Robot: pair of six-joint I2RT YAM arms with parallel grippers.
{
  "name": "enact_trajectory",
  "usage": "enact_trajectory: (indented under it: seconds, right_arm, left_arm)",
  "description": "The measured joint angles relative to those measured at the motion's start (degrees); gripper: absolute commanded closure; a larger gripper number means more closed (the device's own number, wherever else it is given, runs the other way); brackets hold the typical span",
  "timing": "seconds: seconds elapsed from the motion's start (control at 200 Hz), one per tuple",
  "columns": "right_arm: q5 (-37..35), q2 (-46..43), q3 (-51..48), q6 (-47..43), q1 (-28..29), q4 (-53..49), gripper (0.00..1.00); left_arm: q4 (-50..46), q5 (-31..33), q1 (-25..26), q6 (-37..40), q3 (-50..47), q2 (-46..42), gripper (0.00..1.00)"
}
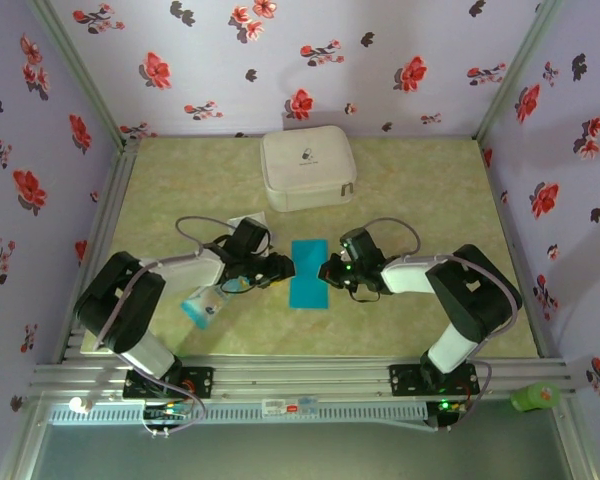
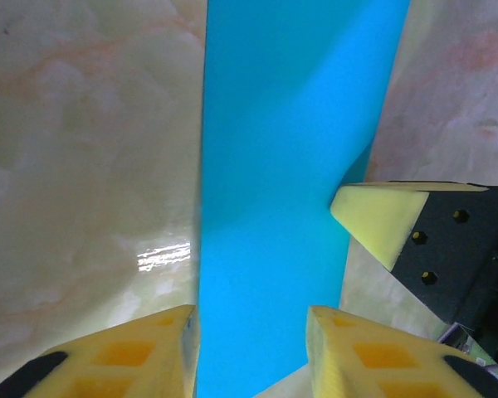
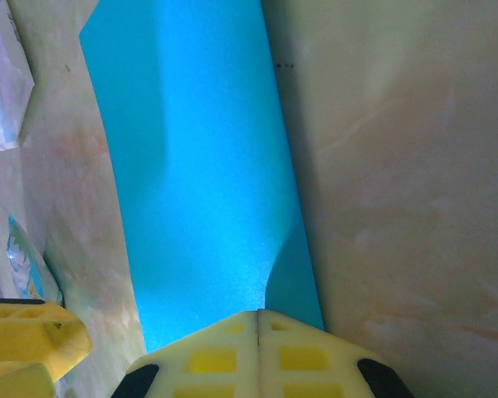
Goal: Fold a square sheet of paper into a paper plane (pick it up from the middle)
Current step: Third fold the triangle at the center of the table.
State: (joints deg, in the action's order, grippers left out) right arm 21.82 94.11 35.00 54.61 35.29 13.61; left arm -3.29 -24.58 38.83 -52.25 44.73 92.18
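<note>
The square sheet of paper (image 1: 308, 273) lies mid-table as a bright blue upright strip, with its long sides bowed a little. My left gripper (image 1: 285, 266) reaches in from the left. In the left wrist view it (image 2: 253, 352) stands open, its yellow fingers (image 2: 149, 352) spread over the near end of the paper (image 2: 282, 149) with a gap between them. My right gripper (image 1: 325, 270) comes from the right and is shut. Its closed tip (image 3: 258, 319) rests against the paper's edge (image 3: 199, 166), where the sheet dents and lifts. That tip (image 2: 378, 217) also appears in the left wrist view.
A white zipped case (image 1: 308, 168) sits at the back of the table. A pale blue-and-white plastic packet (image 1: 205, 305) lies under the left arm, and a whitish translucent square (image 1: 242, 221) behind it. Floral walls close in three sides. A green object (image 1: 535, 397) lies off the table's front right.
</note>
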Motion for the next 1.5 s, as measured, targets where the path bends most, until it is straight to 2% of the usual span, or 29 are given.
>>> enact_trajectory:
  seconds: [0.52, 0.955, 1.12, 1.33, 1.435, 1.5]
  right_arm:
    - [0.0, 0.0, 0.0, 0.1, 0.0, 0.0, 0.94]
    - [0.0, 0.0, 0.0, 0.1, 0.0, 0.0, 0.92]
    - [0.0, 0.0, 0.0, 0.1, 0.0, 0.0, 0.91]
    - [0.0, 0.0, 0.0, 0.1, 0.0, 0.1, 0.88]
    - [0.3, 0.0, 0.0, 0.1, 0.0, 0.5, 0.83]
    - [0.7, -0.2, 0.0, -0.1, 0.0, 0.9, 0.76]
  left_arm:
    - [-0.8, -1.0, 1.0, -0.2, 1.0, 4.7, 0.66]
    - [3.0, -2.5, 1.1, -2.3, 0.9, 5.6, 0.71]
    - [3.4, -2.4, 1.1, -3.2, 0.3, 5.6, 0.77]
    - [3.8, -2.4, 1.1, -4.0, 0.1, 5.6, 0.91]
    - [4.2, -1.8, 1.1, -4.5, -0.3, 5.5, 0.96]
    - [4.5, -1.5, 1.1, -4.9, -0.8, 4.9, 0.97]
